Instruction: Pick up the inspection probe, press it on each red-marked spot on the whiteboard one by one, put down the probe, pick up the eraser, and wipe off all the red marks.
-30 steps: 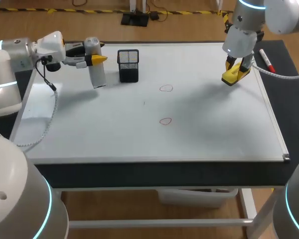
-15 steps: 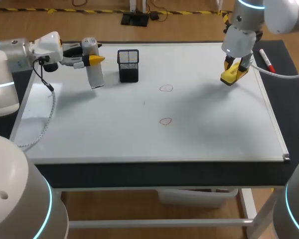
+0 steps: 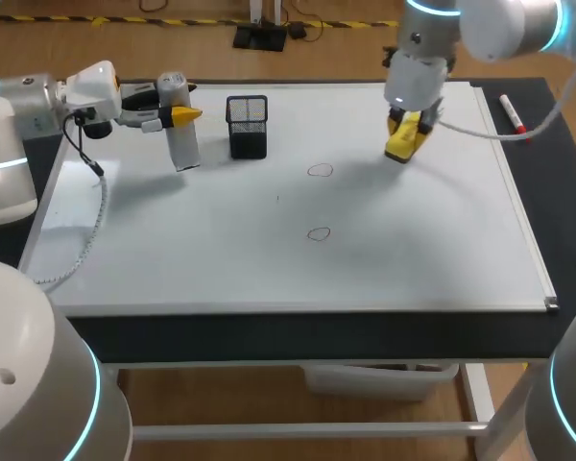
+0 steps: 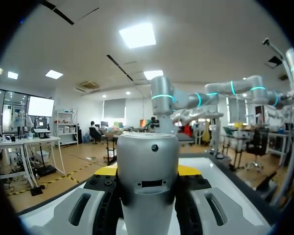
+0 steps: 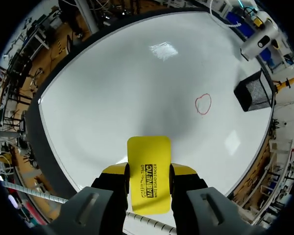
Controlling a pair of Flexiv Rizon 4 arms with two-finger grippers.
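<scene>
Near edge of whiteboard [image 3: 413, 259] first, broad white surface behind it. Then near red mark [image 3: 318, 233], far red mark [image 3: 320, 170] beyond. Right of that, right end effector [image 3: 403, 144] closed on yellow eraser [image 5: 148, 174], well in from right edge. Farther back left, black mesh cup [image 3: 248, 126]; beside it, left end effector [image 3: 178, 116] gripping silver inspection probe [image 4: 148, 181] near far-left corner. Red marker [image 3: 513, 113] on dark counter [image 3: 560, 216] past right edge.
</scene>
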